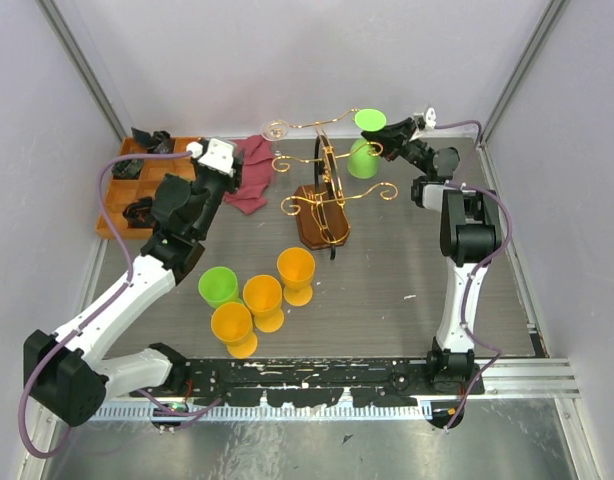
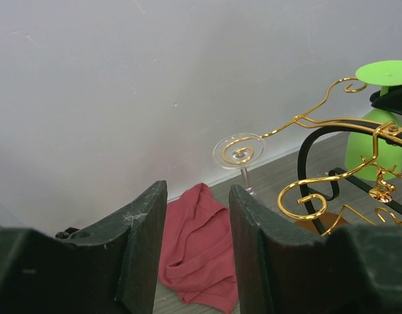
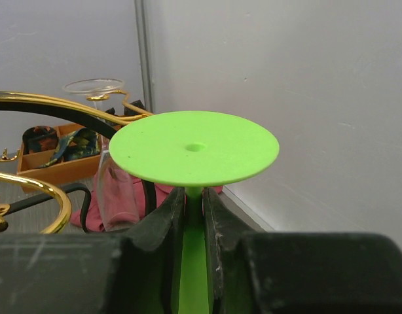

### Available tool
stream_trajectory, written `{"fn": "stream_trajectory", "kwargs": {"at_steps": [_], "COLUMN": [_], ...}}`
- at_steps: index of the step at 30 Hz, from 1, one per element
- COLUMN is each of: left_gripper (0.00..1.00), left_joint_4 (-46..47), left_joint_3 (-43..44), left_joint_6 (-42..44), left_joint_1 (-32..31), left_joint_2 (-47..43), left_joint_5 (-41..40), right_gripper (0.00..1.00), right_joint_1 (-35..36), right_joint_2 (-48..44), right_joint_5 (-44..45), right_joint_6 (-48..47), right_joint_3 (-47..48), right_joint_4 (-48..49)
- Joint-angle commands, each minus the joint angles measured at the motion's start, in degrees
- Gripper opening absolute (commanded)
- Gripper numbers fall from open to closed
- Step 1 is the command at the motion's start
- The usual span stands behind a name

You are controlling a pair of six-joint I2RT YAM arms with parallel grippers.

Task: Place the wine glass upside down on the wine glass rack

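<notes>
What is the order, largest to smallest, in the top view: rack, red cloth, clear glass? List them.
1. wine glass rack, clearly largest
2. red cloth
3. clear glass, smallest; mostly its round foot shows

Enclosure: plain pale lilac-grey walls point(image 1: 287, 50) on three sides; metal corner posts point(image 1: 82, 65); grey wood-grain tabletop point(image 1: 387, 270); even, diffuse light

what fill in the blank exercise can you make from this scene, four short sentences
1. The right gripper is shut on the stem of a wine glass whose colour is ____.
2. A clear glass hangs upside down on the wine glass rack, whose wire is ____ in colour.
3. The left gripper is ____ and empty.
4. Near the arm bases stand four glasses: one green and three ____.

Missing words: green; gold; open; orange
</notes>
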Motion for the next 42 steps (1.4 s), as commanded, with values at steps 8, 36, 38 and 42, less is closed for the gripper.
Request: {"fn": "stream_trajectory", "kwargs": {"at_steps": [8, 36, 38, 42], "left_gripper": [0.49, 0.49, 0.5, 0.5], "left_joint_4": [2.5, 4.1, 4.2, 4.2], "left_joint_3": [0.4, 0.2, 0.2, 0.2], "left_joint_6": [1.4, 1.1, 1.0, 1.0], "left_joint_1": [0.5, 1.3, 1.4, 1.6], "left_joint_2": [0.9, 3.5, 3.6, 3.7], "left_joint_5": [-0.7, 0.1, 0.1, 0.1], "right_gripper": [0.01, 0.01, 0.01, 0.01], "right_joint_1": [2.8, 5.3, 5.3, 5.0], "right_joint_2": [0.8, 3.3, 2.7, 1.8], "right_joint_5": [0.2, 11.6, 13.5, 15.8], "right_joint_6": [-5.2, -15.4, -16.1, -16.6], "right_joint_3": [4.5, 10.8, 9.7, 7.1], "right_joint_4": [1.0, -15.1, -15.4, -13.8]}}
